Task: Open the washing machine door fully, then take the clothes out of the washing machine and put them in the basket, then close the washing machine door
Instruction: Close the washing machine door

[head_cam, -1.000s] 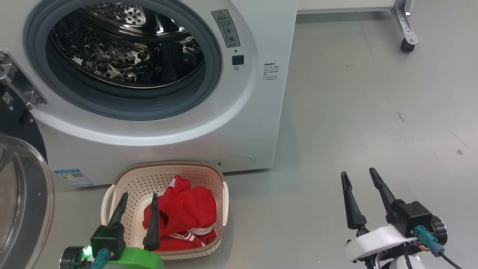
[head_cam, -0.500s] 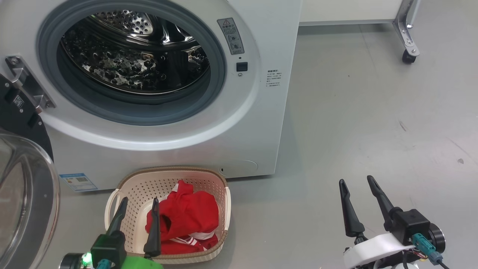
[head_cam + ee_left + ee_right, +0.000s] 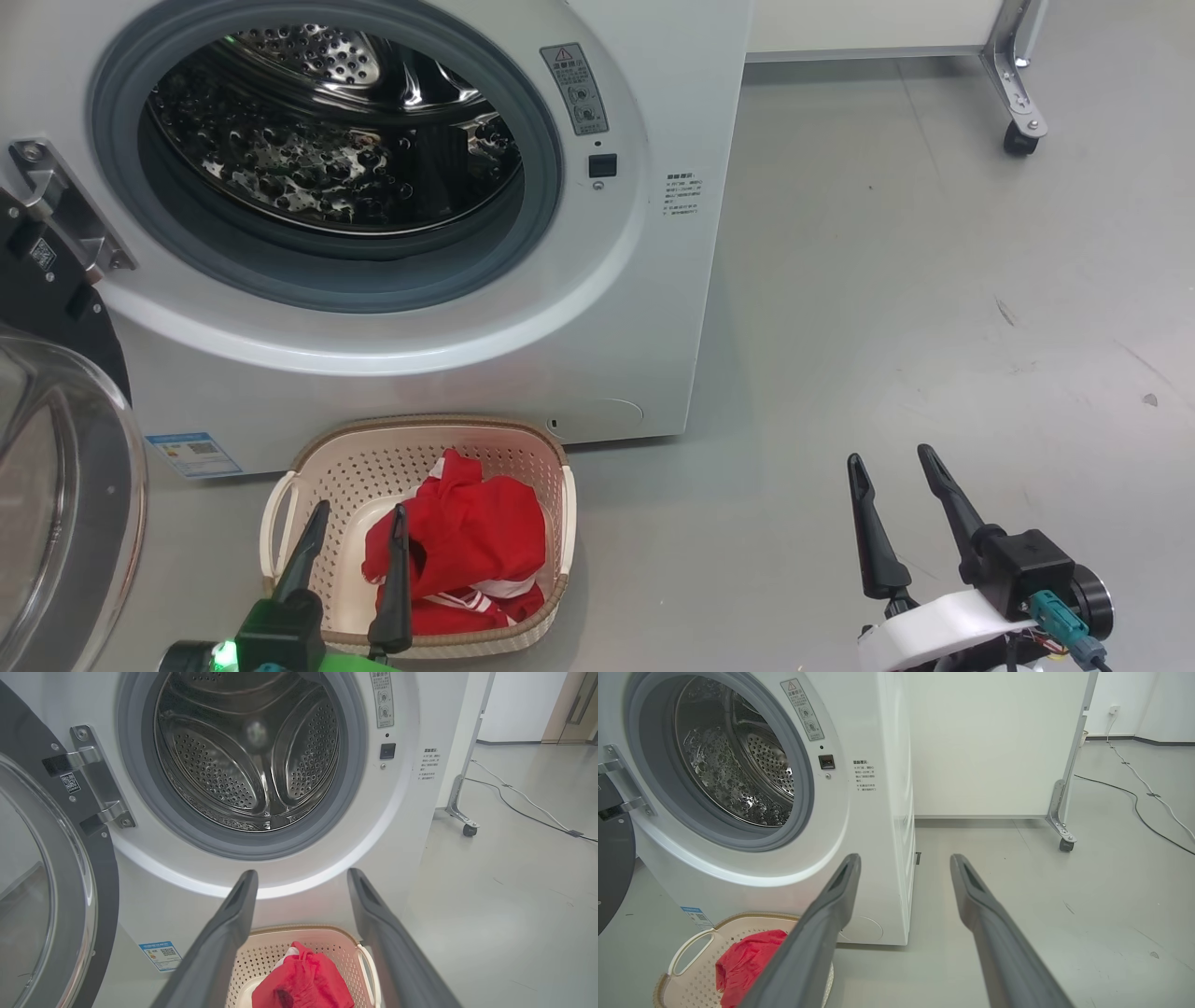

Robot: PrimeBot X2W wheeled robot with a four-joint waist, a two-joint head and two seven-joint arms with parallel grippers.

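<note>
Reaching door-closing step: red striped garment (image 3: 467,551) lying in basket (image 3: 420,425) fronting washing machine (image 3: 653,308). We are seeing left gripper (image 3: 360,509), right gripper (image 3: 889,455) gaping wide, gripping nothing. Next likely calling for pushing its door (image 3: 65,504) shut.

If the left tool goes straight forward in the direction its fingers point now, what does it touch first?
Most likely the washing machine: the left tool aims at its white front just below the grey ring, passing above the basket. Depth is unclear, so the exact spot is uncertain.

Dark tapered fingers (image 3: 873,546), green left wrist (image 3: 350,665), white right wrist (image 3: 920,635)
</note>
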